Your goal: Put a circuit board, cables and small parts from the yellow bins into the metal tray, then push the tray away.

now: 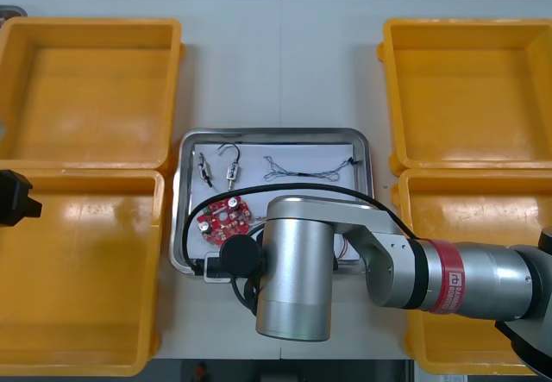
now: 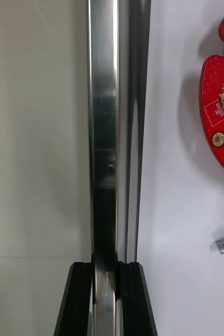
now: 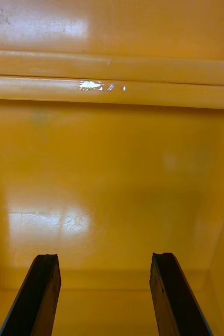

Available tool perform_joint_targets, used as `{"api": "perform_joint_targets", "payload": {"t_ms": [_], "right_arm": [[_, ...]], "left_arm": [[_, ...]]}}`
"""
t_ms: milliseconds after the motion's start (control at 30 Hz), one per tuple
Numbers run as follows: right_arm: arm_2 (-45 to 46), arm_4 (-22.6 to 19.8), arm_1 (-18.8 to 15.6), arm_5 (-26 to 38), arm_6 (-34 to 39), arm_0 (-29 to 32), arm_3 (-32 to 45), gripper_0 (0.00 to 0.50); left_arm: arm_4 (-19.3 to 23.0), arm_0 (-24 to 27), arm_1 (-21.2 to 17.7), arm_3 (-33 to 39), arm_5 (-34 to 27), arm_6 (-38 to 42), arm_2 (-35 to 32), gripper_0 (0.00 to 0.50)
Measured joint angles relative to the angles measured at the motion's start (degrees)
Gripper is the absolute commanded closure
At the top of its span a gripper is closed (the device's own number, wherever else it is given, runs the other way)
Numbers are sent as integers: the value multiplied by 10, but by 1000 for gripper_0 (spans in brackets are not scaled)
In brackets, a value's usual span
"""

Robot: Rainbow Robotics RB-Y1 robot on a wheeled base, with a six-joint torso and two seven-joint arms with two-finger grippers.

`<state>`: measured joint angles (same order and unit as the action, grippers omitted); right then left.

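Metal tray (image 1: 276, 131), white inside, sits at worktop (image 1: 285, 54) ctr between four yellow bins (image 1: 86, 80). Inside: red circuit board (image 1: 223, 220) at its 7 o'clock, two small metal parts (image 1: 231, 173) at 10–11, twisted blue & white cable (image 1: 302, 173) at 1–2. From 4 o'clock the right arm (image 1: 448, 278) reaches across. The right jaws are clamped on the tray's near rim (image 2: 104, 131) at approx. 6 o'clock, w/ the board just beside. At 9 o'clock the left jaws hang apart, holding nothing, over the near-left bin (image 3: 112, 173). Loading looks done; the push is prob. next. Risk: the grip is thin, so a push could swivel the tray into a bin corner, or the rim could slip out. A jerk would slide the loose items.
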<state>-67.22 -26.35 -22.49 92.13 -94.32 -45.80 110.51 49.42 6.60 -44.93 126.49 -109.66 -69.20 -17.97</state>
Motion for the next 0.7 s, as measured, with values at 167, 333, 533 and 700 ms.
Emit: {"api": "perform_joint_targets", "payload": {"t_ms": [167, 333, 533, 700], "right_arm": [[0, 12, 0, 1, 0, -2, 0, 500], [0, 14, 0, 1, 0, -13, -7, 500], [0, 14, 0, 1, 0, -42, -29, 500], [0, 12, 0, -3, 0, -69, -49, 500]], "left_arm": [[0, 0, 0, 0, 0, 0, 0, 0], [0, 0, 0, 0, 0, 0, 0, 0], [0, 0, 0, 0, 0, 0, 0, 0], [0, 0, 0, 0, 0, 0, 0, 0]]}}
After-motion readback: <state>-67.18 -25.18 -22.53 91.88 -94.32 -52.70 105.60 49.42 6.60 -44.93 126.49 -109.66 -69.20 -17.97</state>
